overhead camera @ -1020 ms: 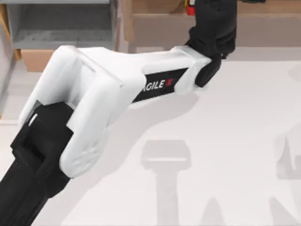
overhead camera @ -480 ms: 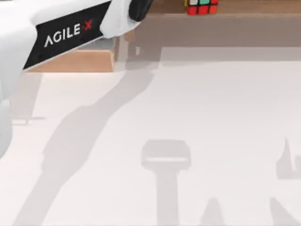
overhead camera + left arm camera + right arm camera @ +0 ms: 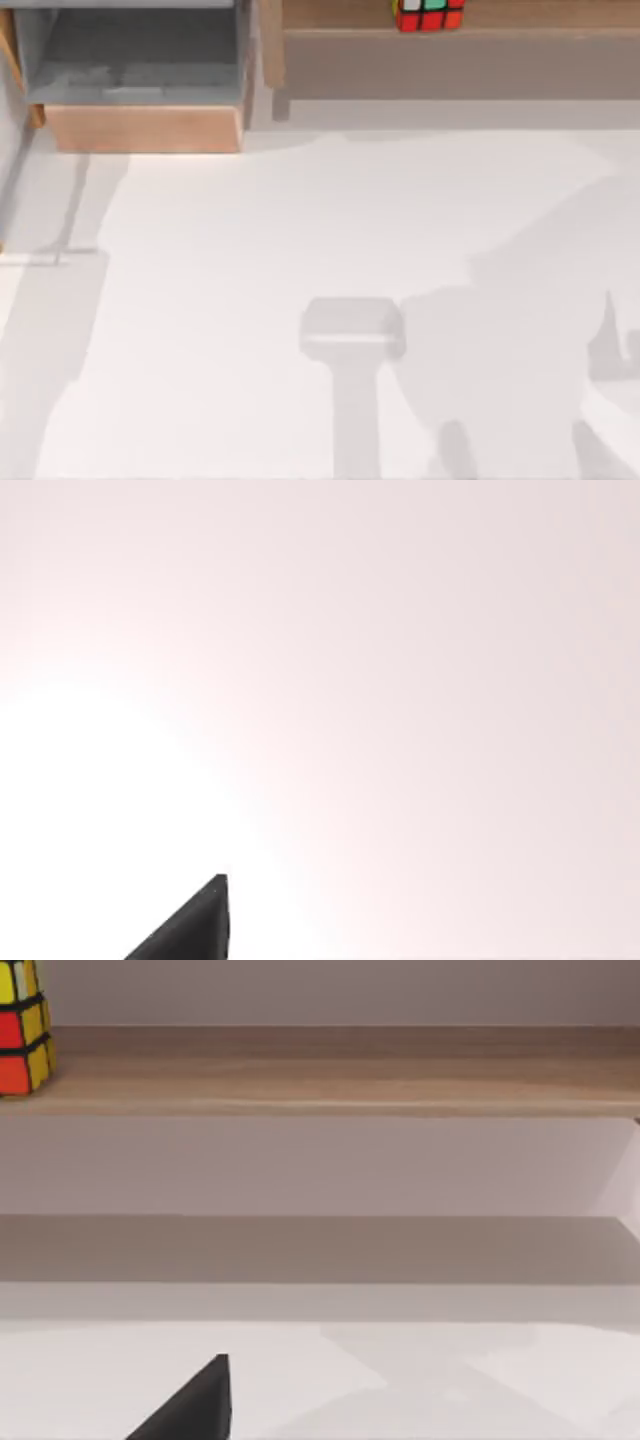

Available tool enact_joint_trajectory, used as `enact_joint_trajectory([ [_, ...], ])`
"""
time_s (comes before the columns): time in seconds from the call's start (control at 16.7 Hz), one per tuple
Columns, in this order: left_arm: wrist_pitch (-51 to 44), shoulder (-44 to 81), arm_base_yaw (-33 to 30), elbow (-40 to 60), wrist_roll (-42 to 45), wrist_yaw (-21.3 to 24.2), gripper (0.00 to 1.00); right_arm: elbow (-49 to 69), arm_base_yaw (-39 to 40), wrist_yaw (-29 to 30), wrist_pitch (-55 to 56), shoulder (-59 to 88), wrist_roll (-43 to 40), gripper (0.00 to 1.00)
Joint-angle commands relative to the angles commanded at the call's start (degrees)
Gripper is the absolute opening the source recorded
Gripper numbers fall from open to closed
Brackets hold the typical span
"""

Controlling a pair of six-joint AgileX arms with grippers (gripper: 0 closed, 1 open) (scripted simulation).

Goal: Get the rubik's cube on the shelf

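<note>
On the shelf at the desk's far edge sits the rubik's cube, its red, green, white, orange and yellow stickers on a black grid, upright near the board's front lip. A grey-lined box stands left of the shelf.

Rubik's cube with yellow, red and orange stickers standing on the long wooden shelf, pale wall behind, shaded recess beneath the board, white table in front, dark tip of the right gripper over it
</note>
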Motion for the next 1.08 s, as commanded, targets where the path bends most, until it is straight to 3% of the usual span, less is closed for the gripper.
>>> enact_joint_trajectory([
  [0.3, 7.6, -4.5, 18.9, -15.9, 10.8, 12.9, 1.0, 0.0, 0.0, 0.0, 0.0, 0.0, 0.0, 1.0],
  [0.54, 13.4, -4.6, 30.7, -30.0, 14.7, 21.7, 1.0, 0.0, 0.0, 0.0, 0.0, 0.0, 0.0, 1.0],
  [0.84, 18.8, -0.9, 41.2, -47.3, 15.9, 30.9, 1.0, 0.0, 0.0, 0.0, 0.0, 0.0, 0.0, 1.0],
  [1.08, 21.3, 3.9, 45.5, -57.7, 15.7, 36.3, 1.0, 0.0, 0.0, 0.0, 0.0, 0.0, 0.0, 1.0],
])
